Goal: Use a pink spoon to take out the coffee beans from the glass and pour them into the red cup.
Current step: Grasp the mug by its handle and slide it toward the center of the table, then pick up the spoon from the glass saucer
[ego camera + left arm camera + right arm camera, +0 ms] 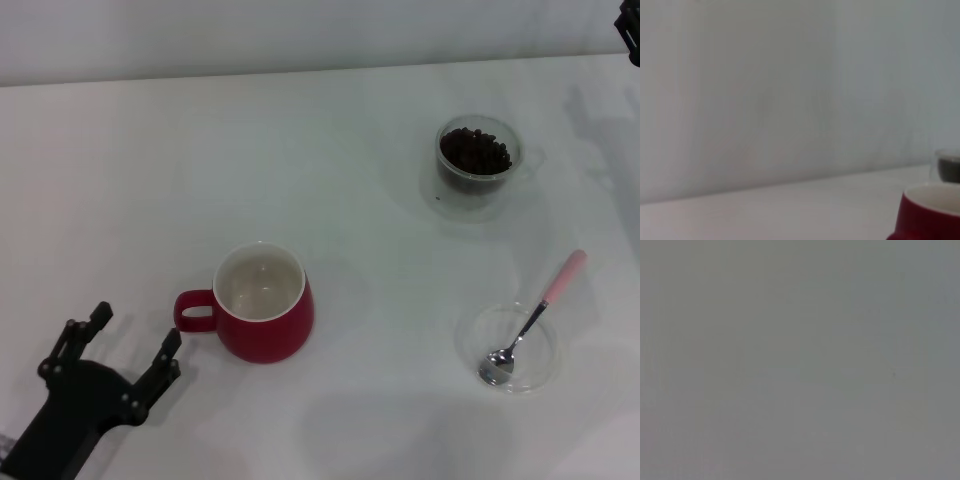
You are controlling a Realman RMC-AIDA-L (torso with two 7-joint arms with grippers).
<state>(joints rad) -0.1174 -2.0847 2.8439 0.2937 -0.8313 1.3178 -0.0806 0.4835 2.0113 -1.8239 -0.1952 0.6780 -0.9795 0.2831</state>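
My left gripper (133, 345) hovers low over the white counter (330, 180) with its fingers spread wide and nothing between them. Just beside it, on its right, stands the red cup (264, 316), upright, its loop handle turned toward my fingers but not touching them; its white inside looks bare. My left wrist view catches that cup's rim (932, 212) close by, with the glass (946, 167) behind it. The glass (478, 166) sits well away from this gripper, far off to the right and farther out on the counter, upright and holding the coffee beans (476, 152). The spoon (532, 318) lies well to the right of the cup, its metal bowl resting in a shallow clear dish (515, 347) and its pink handle slanting up over the rim, away from me. Of my right arm only a dark scrap (630, 35) shows at the far right edge, well beyond the glass; whether its gripper is released or clenched I cannot tell.
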